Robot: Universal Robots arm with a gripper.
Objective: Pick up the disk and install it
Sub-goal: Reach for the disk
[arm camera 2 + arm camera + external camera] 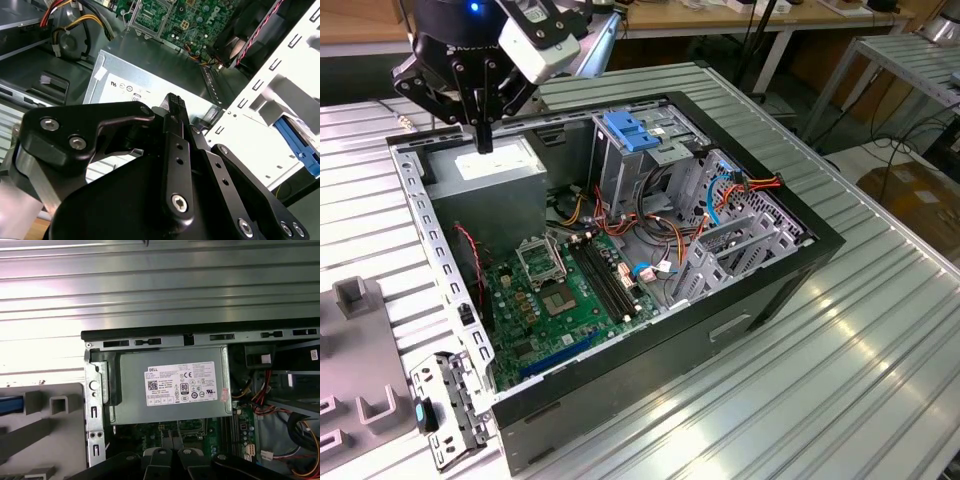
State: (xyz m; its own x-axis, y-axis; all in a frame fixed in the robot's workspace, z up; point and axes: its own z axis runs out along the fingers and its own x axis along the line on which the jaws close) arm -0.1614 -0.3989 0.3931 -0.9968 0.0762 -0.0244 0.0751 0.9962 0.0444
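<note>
Claw [175, 104] clenched, empty, hovering over grey power supply [170, 385] in open PC case [770, 290]. Disk [10, 405]: blue edge visible beyond the case rail, beside the claw, by grey fixture [60, 405].

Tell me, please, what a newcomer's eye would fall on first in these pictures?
The open computer case lies in the middle of the exterior view on a ribbed metal table, its green motherboard bared. A bright blue latch piece stands out atop the grey cage inside it. At the exterior view's upper left the black gripper hangs shut and empty close above the grey box with a white sticker.
</note>
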